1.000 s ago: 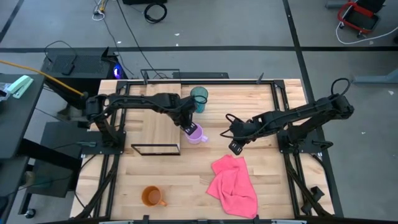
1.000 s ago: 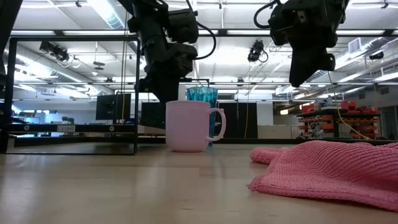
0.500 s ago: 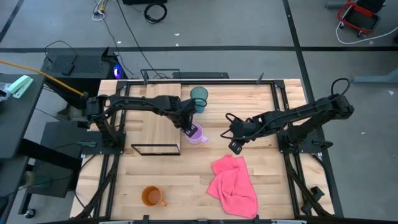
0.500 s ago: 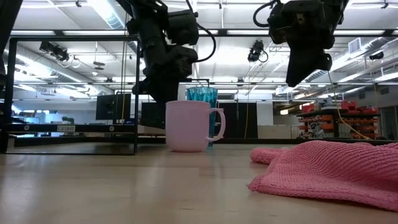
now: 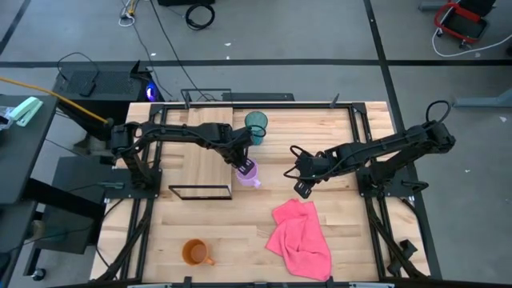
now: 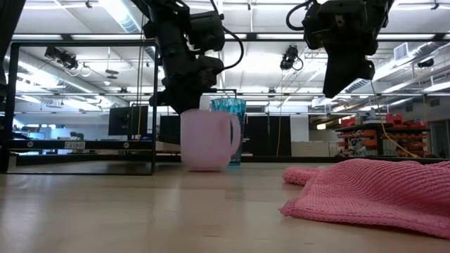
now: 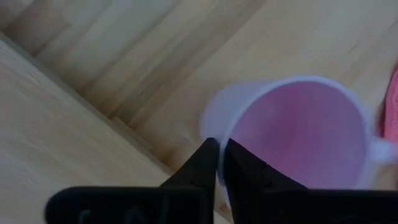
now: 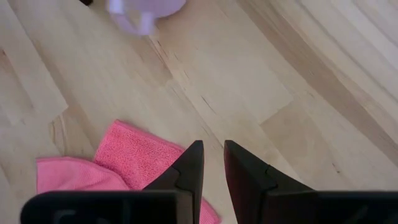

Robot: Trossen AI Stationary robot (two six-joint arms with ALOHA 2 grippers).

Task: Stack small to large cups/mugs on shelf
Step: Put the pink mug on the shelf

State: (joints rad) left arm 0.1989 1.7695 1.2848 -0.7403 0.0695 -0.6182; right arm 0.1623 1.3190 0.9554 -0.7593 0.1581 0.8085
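The pale purple mug (image 5: 250,174) stands just right of the shelf, a light wood plank (image 5: 210,152) in a black wire frame. My left gripper (image 5: 242,166) is over the mug's left side, shut on its rim; the low view shows the mug (image 6: 207,140) under it. The teal tumbler (image 5: 256,126) stands upright behind the mug. The orange mug (image 5: 194,253) stands near the front left edge. My right gripper (image 5: 302,186) hangs part open and empty above the table's middle, to the right of the purple mug. My left gripper pinches the purple mug's rim (image 7: 217,134) on the side opposite the handle (image 7: 382,149), with one finger (image 7: 242,171) inside the mug and one outside. The fingers come from above, pointing down. The mug tilts a little; whether its base is off the table, I cannot tell.
A crumpled pink cloth (image 5: 302,238) lies at the front right, also in the right wrist view (image 8: 134,158). The shelf's wire frame (image 5: 200,193) stands up along the plank's near edge. Bare slatted tabletop lies between the cloth and the orange mug.
My left gripper has come down a little onto the purple mug's rim and taken hold. The mug has shifted slightly toward the shelf, tipped a little, and turned, so that its handle shows less in the low view. My right gripper has kept still.
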